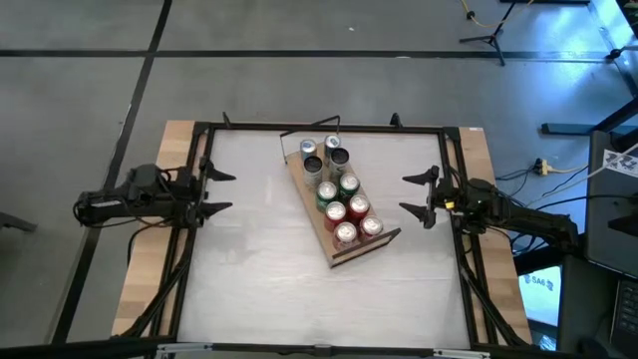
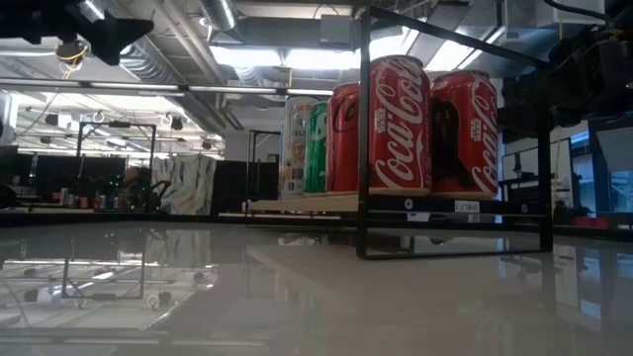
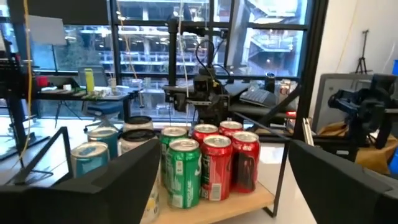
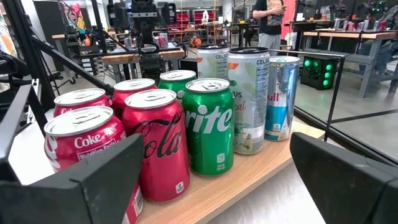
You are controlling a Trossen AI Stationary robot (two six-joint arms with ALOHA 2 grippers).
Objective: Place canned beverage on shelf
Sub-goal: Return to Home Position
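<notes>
from above, the long light-wood shelf (image 1: 315, 214) lies at a slant near the middle of the white table top (image 1: 249, 269), with a dark rim at its near end and a thin black wire frame at its far end. drink cans stand on it in two rows: four red cola cans (image 1: 345, 234) at the near end, then two green soda cans (image 1: 348, 184), then two white-yellow cans (image 1: 313, 167), then two slim silver cans (image 1: 307, 148) at the wire end. the left gripper (image 1: 221, 191) hangs at the left side of the table, well apart from the shelf, its fingers spread and holding nothing. the right gripper (image 1: 412, 194) hangs at the right side, near the shelf's red end but clear of it, likewise spread and empty.

from table height, the red cans fill the front of the shelf, with a green can and a white-yellow can lined up behind them.

the left wrist camera looks between its two dark fingers (image 3: 109, 186), parted wide, at the side of the shelf with all the cans upright.

the right wrist camera shows its own fingers (image 4: 348, 180) parted just as wide, with the cans close ahead, upright, touching or nearly so. a person (image 4: 270, 15) stands far back in the room.
</notes>
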